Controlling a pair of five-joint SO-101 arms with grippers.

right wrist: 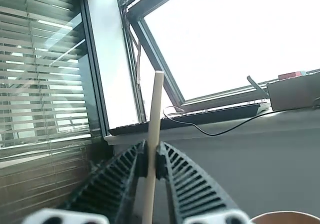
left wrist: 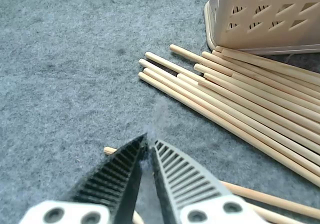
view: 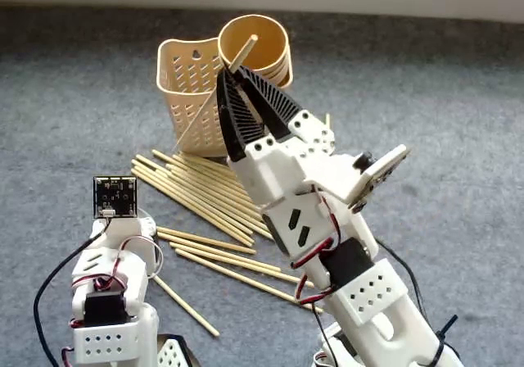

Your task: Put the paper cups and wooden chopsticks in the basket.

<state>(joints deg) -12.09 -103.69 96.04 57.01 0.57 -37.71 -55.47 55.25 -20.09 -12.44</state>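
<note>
Right tool (right wrist: 151, 159) clamped partway along one wooden chopstick (right wrist: 157, 104), probably light, stiff and slippery, raised near the basket (view: 184, 97).

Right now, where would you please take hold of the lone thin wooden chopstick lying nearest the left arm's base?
Grip the lone wooden chopstick near its middle, coming straight down, jaws across its width. It lies flat on the grey carpet, apart from the other chopsticks, so both long sides are free.
</note>
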